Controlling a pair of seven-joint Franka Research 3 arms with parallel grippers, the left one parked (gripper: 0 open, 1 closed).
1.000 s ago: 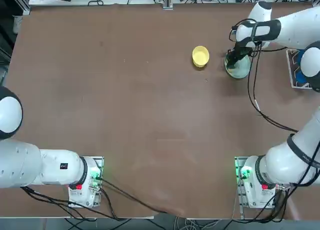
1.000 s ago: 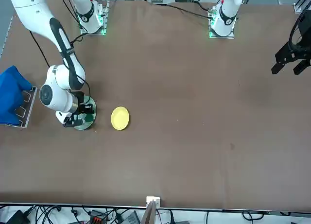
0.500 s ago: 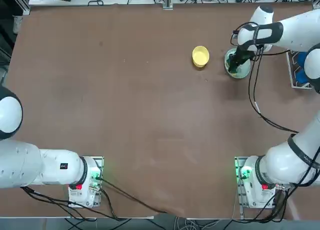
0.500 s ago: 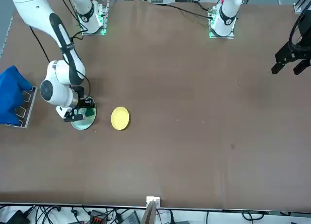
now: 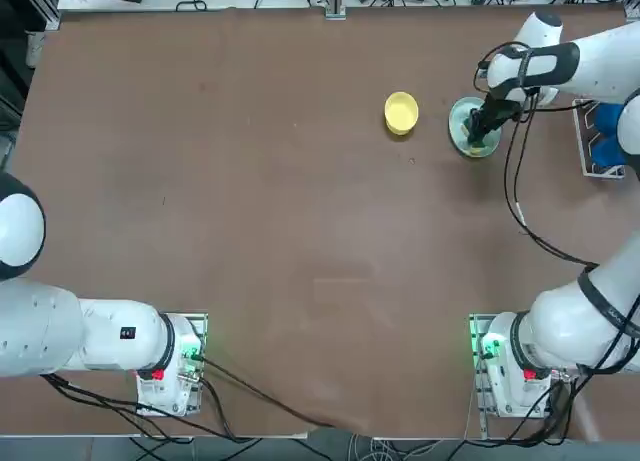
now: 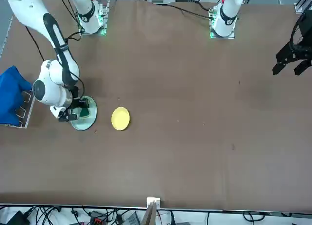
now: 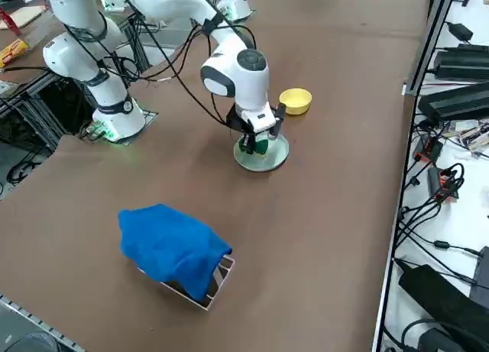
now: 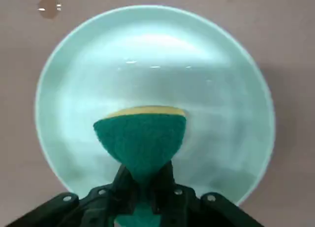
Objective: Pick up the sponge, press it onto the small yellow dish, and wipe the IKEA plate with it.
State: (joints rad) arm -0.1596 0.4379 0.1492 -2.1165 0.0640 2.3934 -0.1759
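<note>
Right tool (image 8: pixel 142 187) is closed almost fully, its two fingers pinching the sponge (image 8: pixel 140 138) at the middle so the block is squeezed to a waist between them; dark green face toward the wrist camera, the yellow layer showing as a thin edge on the far side. The sponge is over the inside of the IKEA plate (image 8: pixel 226 89), toward the plate's near half in the wrist view; whether it presses on the glaze or sits just above it cannot be told. In the side view the tool (image 7: pixel 256 140) points straight down over the plate (image 7: pixel 269 161), wrist upright above it, with the forearm reaching in from the base side and a black cable looping off the wrist. From overhead the tool (image 5: pixel 484 129) covers much of the plate (image 5: pixel 460 116), only part of the rim showing. The small yellow dish (image 5: pixel 401 112) stands on the brown surface (image 5: pixel 300 231) near the plate, apart from it, on the side away from the blue cloth (image 7: pixel 172 247). That cloth lies on a small rack, well apart from the plate.
</note>
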